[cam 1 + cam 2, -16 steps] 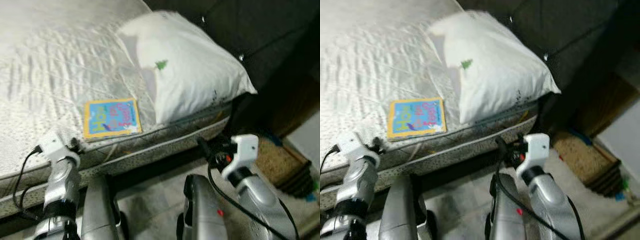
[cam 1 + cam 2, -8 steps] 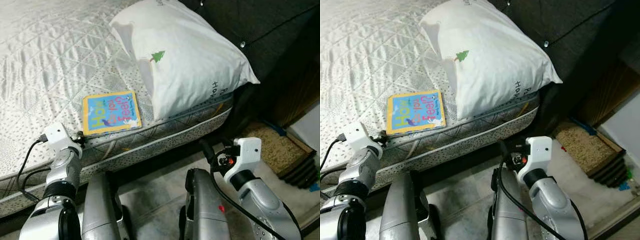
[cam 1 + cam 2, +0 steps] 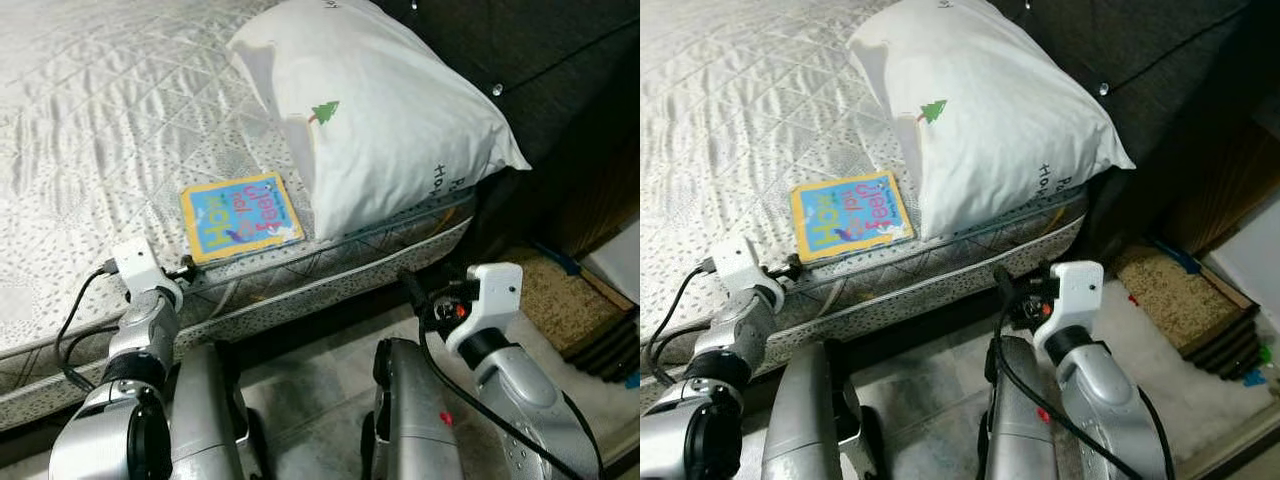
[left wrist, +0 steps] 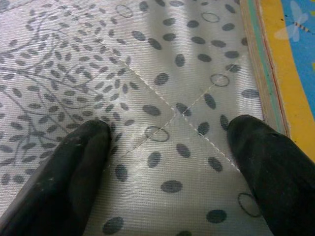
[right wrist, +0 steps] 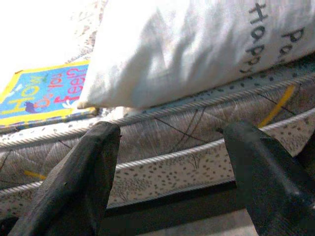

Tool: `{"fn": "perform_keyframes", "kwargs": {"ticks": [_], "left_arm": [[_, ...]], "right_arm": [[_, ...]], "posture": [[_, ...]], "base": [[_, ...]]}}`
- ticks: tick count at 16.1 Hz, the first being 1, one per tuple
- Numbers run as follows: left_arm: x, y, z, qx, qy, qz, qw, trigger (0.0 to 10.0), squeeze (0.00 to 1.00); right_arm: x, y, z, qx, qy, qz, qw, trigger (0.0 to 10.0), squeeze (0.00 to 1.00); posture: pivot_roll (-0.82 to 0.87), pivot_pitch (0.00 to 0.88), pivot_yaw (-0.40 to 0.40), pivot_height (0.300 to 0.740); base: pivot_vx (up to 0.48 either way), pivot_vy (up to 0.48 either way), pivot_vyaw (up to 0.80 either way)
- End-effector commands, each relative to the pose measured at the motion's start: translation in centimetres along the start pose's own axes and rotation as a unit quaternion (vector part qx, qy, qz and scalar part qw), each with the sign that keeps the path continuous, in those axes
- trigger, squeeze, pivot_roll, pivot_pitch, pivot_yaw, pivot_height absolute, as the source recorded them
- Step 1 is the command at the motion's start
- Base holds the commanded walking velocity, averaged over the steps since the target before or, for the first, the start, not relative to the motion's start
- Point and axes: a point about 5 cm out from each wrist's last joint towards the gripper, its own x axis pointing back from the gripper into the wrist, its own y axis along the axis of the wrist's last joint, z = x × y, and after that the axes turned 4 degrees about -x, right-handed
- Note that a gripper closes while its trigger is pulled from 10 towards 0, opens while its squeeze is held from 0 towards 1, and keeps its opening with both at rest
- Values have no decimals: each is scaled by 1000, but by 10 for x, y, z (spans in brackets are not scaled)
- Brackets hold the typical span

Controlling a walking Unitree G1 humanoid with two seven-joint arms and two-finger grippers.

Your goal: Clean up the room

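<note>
Bedroom in home. Evidence: quilted grey-white mattress with dotted leaf print (image 3: 90, 120), plump white pillow with small green tree motif and black lettering (image 3: 390, 110), dark tufted upholstered headboard (image 3: 540, 60), colourful yellow-bordered children's book (image 3: 240, 216) near bed edge, tiled floor (image 3: 310, 380).

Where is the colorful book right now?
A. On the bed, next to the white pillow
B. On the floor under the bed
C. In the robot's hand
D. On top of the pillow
A: the book lies flat on the bed near its edge, right beside the white pillow, and both the left gripper and the right gripper are open and hold nothing.
</note>
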Motion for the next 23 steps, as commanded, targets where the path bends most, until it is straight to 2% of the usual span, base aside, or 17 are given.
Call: {"fn": "perform_keyframes", "kwargs": {"ticks": [1,3,4,5,11,17,23], "left_arm": [[3,-22,-21,-15,-53,52,997,10000,494],[2,-19,-23,-20,-62,52,997,10000,306],[1,-17,-24,-26,-70,54,996,10000,118],[1,-17,-25,-29,-75,55,995,10000,4],[-3,-3,-33,-53,-102,50,992,10000,0],[-1,3,-59,-72,-169,48,982,10000,0],[0,1,-61,-71,-172,50,981,10000,0]], "right_arm": [[1,-2,-4,0,-10,5,1000,10000,0],[-1,-2,-3,-1,-9,4,1000,10000,0],[-2,-2,-3,-1,-8,3,1000,10000,0],[-2,-3,-3,-1,-7,3,1000,10000,0],[-7,-1,-4,1,-9,-3,1000,10000,0],[-12,-1,-4,1,-7,-8,1000,10000,0],[-12,-1,-4,2,-6,-10,1000,10000,0]], "posture": [[-141,195,-15,528],[-139,189,-17,528],[-140,187,-17,528],[-140,187,-17,528],[-145,171,-15,528],[-141,159,-13,528],[-142,155,-15,528]], "base": [[0,0,0],[0,0,0],[0,0,0],[0,0,0],[0,0,0],[0,0,0],[0,0,0]]}}
